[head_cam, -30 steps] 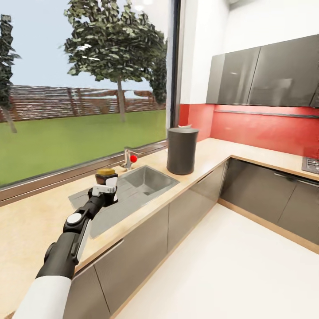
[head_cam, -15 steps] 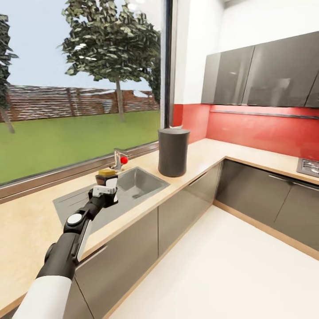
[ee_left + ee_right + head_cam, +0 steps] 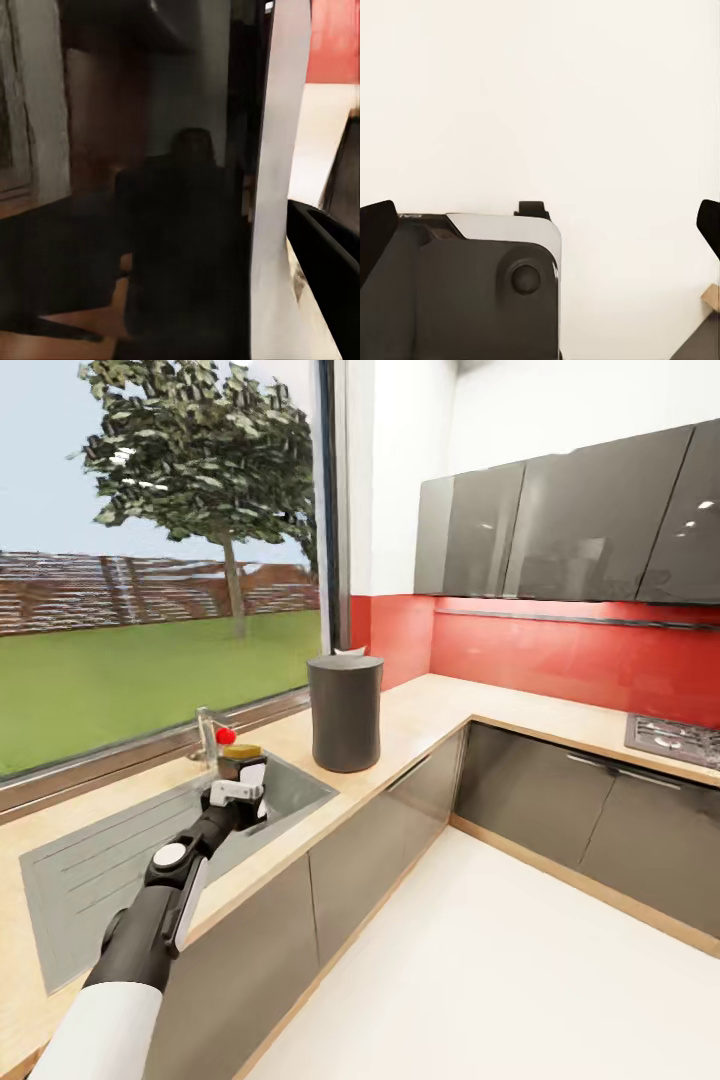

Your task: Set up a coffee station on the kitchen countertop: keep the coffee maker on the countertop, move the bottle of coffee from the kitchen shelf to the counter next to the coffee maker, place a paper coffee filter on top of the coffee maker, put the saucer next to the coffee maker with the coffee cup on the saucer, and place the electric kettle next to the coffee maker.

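**Q:** What is your left end effector [image 3: 238,785] doing?

**A:** You are clamping the bottle of coffee [image 3: 240,760] in it: a dark jar with a yellow-brown lid, held upright above the near edge of the sink [image 3: 120,860]. In the left wrist view the jar [image 3: 180,247] is sitting dark and blurred between the fingers [image 3: 277,187].

**Q:** And your right end effector [image 3: 540,225]?

**A:** Its fingertips are standing wide apart over the pale floor [image 3: 540,90], gripping nothing.

**Q:** What is lying beyond the jar?

**A:** The beige countertop [image 3: 430,705] is running past the sink and faucet [image 3: 208,732] to a tall dark grey cylinder [image 3: 345,710], then turning along the red backsplash [image 3: 560,655] toward the hob [image 3: 675,738].
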Tool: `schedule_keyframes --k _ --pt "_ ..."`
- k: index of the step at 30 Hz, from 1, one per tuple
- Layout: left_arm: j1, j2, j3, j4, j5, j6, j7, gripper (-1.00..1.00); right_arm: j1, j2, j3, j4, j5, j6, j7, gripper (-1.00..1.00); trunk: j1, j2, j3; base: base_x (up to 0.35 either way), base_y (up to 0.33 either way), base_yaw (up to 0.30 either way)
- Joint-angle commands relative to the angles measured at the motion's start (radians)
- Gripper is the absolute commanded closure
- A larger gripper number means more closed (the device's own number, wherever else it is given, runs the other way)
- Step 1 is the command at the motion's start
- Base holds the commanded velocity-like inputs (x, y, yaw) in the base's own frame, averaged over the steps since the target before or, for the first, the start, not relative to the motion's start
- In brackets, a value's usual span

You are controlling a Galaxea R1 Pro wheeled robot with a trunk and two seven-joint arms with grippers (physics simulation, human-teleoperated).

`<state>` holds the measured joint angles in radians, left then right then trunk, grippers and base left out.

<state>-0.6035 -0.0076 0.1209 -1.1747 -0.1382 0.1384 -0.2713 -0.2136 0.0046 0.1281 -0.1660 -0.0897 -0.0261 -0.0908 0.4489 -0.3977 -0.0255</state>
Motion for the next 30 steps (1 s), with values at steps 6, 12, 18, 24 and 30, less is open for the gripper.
schedule_keyframes --k 6,12,18,24,30 --pt "0.0 0.0 0.003 -0.002 -0.009 0.004 -0.008 1.0 -0.001 0.0 0.008 0.002 -0.007 -0.003 -0.004 -1.0 0.001 -0.002 -0.002 0.219 -0.2 -0.13" --pt "0.002 0.0 0.003 -0.002 -0.009 0.003 -0.008 1.0 -0.001 0.0 0.008 0.002 -0.007 -0.003 -0.004 -1.0 0.001 -0.002 -0.002 0.157 -0.23 -0.003" --pt "0.001 0.0 0.003 -0.002 -0.009 0.004 -0.008 1.0 -0.001 0.0 0.008 0.002 -0.007 -0.003 -0.004 -1.0 0.001 -0.002 -0.002 0.165 -0.241 0.0" --pt "0.002 0.0 0.003 -0.002 -0.009 0.003 -0.008 1.0 -0.001 0.0 0.008 0.002 -0.007 -0.003 -0.004 -1.0 0.001 -0.002 -0.002 0.244 -0.202 0.0" --pt "0.002 0.0 0.003 -0.002 -0.009 0.003 -0.008 1.0 -0.001 -0.001 0.008 0.002 -0.007 -0.003 -0.004 -1.0 0.001 -0.002 -0.002 0.166 -0.105 -0.086"
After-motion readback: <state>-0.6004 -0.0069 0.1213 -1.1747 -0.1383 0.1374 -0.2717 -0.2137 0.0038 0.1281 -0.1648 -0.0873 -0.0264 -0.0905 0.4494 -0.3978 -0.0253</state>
